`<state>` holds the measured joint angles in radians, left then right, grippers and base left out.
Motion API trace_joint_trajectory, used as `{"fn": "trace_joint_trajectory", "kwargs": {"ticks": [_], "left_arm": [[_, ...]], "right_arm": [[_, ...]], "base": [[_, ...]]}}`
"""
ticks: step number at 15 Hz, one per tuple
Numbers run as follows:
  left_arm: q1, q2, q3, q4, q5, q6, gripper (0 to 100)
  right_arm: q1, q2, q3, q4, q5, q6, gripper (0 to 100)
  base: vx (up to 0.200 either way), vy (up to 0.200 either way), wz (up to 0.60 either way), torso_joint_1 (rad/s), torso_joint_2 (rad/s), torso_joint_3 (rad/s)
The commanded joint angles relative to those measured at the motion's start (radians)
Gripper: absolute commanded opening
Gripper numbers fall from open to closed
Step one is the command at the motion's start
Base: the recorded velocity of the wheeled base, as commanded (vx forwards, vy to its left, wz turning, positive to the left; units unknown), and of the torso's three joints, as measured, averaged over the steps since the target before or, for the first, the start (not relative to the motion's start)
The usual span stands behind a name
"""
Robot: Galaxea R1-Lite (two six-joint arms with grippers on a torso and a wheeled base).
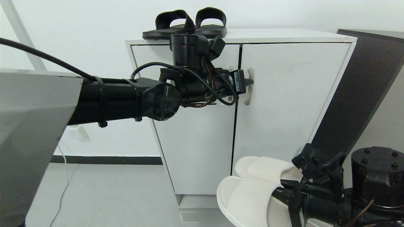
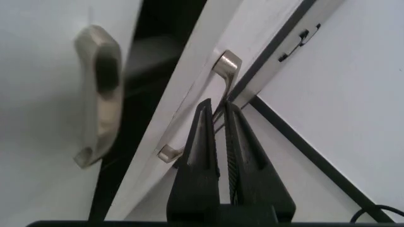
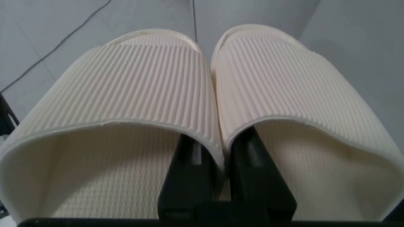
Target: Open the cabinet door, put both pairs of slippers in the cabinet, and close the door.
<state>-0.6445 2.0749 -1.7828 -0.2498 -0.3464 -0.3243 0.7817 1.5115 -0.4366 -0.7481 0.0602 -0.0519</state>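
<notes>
Door-opening in hand, by the look of it. Left gripper (image 2: 218,106) pressed nearly together, pinching the thin handle (image 2: 226,63) of the right door (image 1: 284,104). Dark gap between the 2 doors in the left wrist view, so latch likely free.

Pull along the door's arc, not straight back. Turn the wrist with the swing so the bar does not twist out of the pinch. Go slowly: narrow bar, slick metal, little to bite on. Swing wide enough for slippers to pass, yet watch the load below.

Right gripper (image 3: 221,161) low before the foot of the cabinet (image 1: 195,151), clamping the white slippers (image 1: 249,195) by the inner strap walls of both, squeezed together. Best held clear of the door's path.

Black slippers (image 1: 186,23) side by side on the cabinet top, above the left door, not yet handled.

White pair: ribbed straps, waffle-patterned footbeds, rounded toes, probably soft foam that yields under the pinch. Black pair: smooth, matt, 1 broad arched strap each. Cabinet: flat matt white panels, square edges. Handles: 2 bowed bars, brushed silver, second handle (image 2: 98,101) untouched.
</notes>
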Motion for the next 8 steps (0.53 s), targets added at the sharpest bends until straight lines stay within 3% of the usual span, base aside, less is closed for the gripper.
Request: {"fn": "trace_joint_trajectory", "kwargs": {"ticks": [1, 4, 8], "left_arm": [[-0.018, -0.084, 0.097, -0.011, 0.000, 0.001, 0], [-0.032, -0.167, 0.249, -0.105, 0.001, 0.001, 0], [-0.040, -0.297, 0.419, -0.131, 0.001, 0.001, 0]], "right_arm": [[0.024, -0.013, 0.016, 0.000, 0.004, 0.000, 0], [0.034, -0.037, 0.035, 0.003, 0.033, -0.014, 0], [0.057, -0.047, 0.050, 0.004, 0.039, -0.016, 0]], "base": [[0.000, 0.000, 0.00, 0.000, 0.00, 0.000], [0.000, 0.000, 0.00, 0.000, 0.00, 0.000], [0.000, 0.000, 0.00, 0.000, 0.00, 0.000]]}}
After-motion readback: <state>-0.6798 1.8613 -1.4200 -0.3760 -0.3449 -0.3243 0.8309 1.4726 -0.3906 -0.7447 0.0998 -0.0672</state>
